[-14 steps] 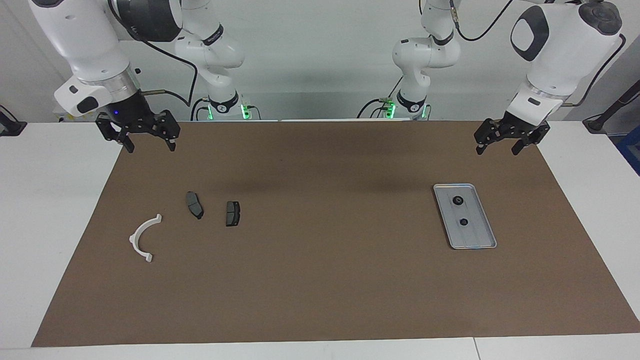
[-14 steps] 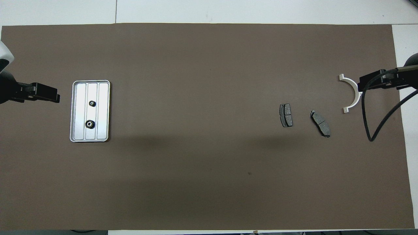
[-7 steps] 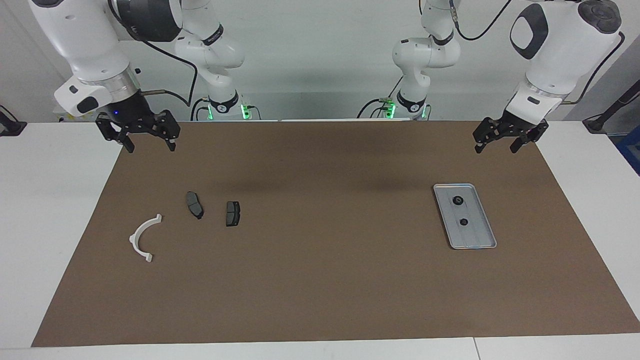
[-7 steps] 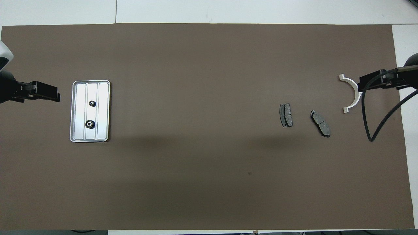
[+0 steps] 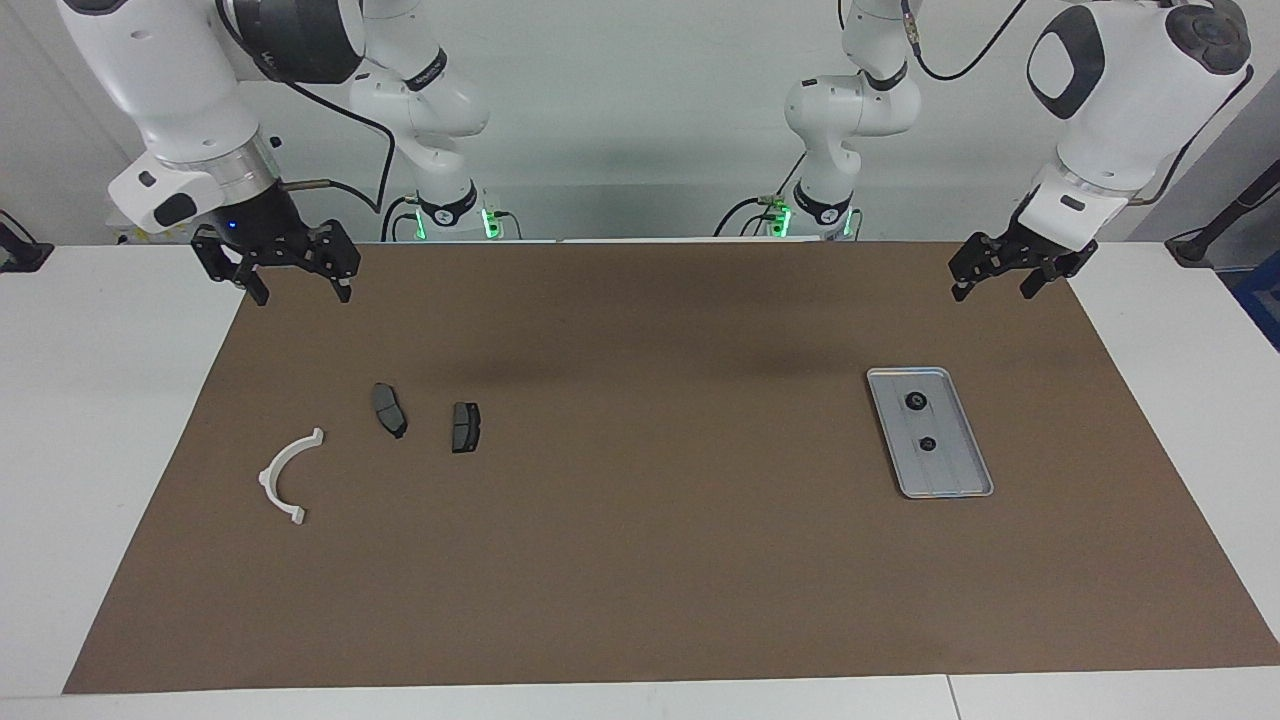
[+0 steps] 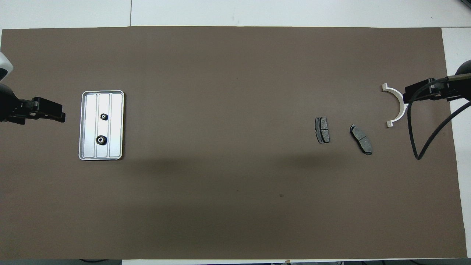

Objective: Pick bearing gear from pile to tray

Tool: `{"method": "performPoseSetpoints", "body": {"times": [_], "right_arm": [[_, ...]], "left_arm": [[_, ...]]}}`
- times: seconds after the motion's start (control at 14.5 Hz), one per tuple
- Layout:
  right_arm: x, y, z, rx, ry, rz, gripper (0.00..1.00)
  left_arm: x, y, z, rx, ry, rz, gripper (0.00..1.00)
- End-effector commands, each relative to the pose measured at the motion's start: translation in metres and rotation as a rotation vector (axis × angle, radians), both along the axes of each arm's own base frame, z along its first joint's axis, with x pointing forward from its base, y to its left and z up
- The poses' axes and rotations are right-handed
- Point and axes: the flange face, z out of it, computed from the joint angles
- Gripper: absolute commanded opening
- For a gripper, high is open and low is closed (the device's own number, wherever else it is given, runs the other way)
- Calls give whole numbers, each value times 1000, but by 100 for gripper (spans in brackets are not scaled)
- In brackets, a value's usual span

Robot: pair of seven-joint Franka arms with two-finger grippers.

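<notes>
Facing view is showing the tray (image 5: 962,478) lying flat on the brown mat (image 5: 660,560) toward the left arm's end of the table (image 5: 100,400). Two small black round bearing gears are sitting inside it, apart from each other along its middle: one gear (image 5: 915,401) nearer to the robots, the other gear (image 5: 927,445) farther from them. Overhead view is showing the same pair on the tray's ridged floor, neither one touching the rim.

The left gripper (image 5: 993,290) is hanging in the air over the mat's edge at the left arm's end, well apart from the tray, with its fingers spread and nothing between them. The right gripper (image 5: 297,293) is hovering over the mat's edge at the right arm's end, its fingers also standing released and empty.

What is remaining of the pile is lying toward the right arm's end of the mat. A white half-ring bracket (image 5: 285,477) is resting there on its side. Beside it, nearer to the robots, a dark grey brake pad (image 5: 389,410) is lying flat, and a second brake pad (image 5: 465,427) is sitting just beside that one, toward the mat's middle. No part is touching another, and neither gripper is touching any part.
</notes>
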Motion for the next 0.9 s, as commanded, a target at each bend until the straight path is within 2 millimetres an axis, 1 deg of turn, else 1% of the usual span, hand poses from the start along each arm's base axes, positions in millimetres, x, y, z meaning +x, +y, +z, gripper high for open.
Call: {"method": "performPoseSetpoints", "body": {"times": [0.0,0.28,0.48,0.69,0.83], "right_arm": [[-6,-2,5,7,5,18,100],[-5,-1,5,9,5,18,100],[-5,-1,4,12,7,12,100],[-5,-2,4,10,7,9,100],[-5,-2,4,10,7,9,100]], "left_arm": [[-4,-1,5,0,18,21,100],[-7,-8,5,8,27,97,100],[-10,-4,10,6,26,91,100],[-10,-2,10,5,21,90,100],[-9,-5,10,4,17,84,100]]}}
